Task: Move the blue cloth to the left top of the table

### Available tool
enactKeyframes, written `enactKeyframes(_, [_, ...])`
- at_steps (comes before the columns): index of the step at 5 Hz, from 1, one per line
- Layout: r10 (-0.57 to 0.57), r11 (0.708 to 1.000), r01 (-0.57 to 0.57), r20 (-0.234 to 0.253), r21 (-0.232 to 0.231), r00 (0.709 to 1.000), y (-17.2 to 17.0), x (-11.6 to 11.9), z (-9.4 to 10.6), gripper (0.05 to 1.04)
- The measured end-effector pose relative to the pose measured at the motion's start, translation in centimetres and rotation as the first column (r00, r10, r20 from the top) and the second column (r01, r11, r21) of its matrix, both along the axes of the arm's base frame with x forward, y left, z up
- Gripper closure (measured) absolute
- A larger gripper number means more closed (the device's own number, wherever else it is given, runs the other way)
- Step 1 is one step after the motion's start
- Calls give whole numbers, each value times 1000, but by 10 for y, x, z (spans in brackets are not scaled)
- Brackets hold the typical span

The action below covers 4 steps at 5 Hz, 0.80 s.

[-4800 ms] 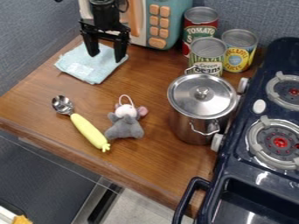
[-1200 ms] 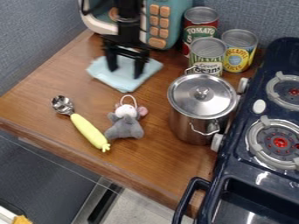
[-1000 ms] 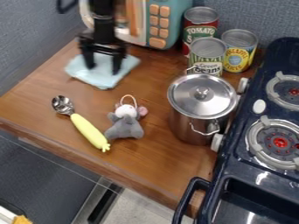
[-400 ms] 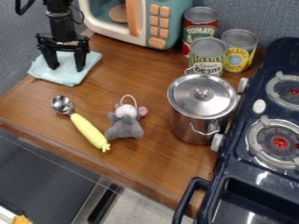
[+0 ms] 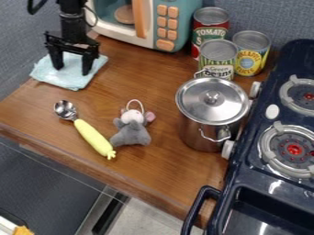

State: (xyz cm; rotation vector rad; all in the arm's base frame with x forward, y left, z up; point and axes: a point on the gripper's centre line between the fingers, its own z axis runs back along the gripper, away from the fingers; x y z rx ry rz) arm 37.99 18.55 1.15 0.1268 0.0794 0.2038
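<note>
blue cloth (image 5: 69, 81) has slid left, partly hidden behind the spread pincer (image 5: 72, 71).

Cloth (image 5: 67, 78) behind spoon (image 5: 92, 137); pot (image 5: 205, 131) R of toy (image 5: 131, 131).

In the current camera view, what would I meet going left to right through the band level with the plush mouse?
Yellow-handled spoon → plush mouse → lidded metal pot → nearer stove burner.
</note>
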Motion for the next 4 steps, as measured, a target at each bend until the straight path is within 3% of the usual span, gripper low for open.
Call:
enactKeyframes(1, [-77, 997, 77, 1, 5, 997, -26, 8, 1, 83])
enactKeyframes(2, [-107, 994, 108, 29, -31, 994, -38, 11, 0, 83])
enactKeyframes(4, [-103, 993, 105, 41, -59, 994, -43, 12, -1, 83])
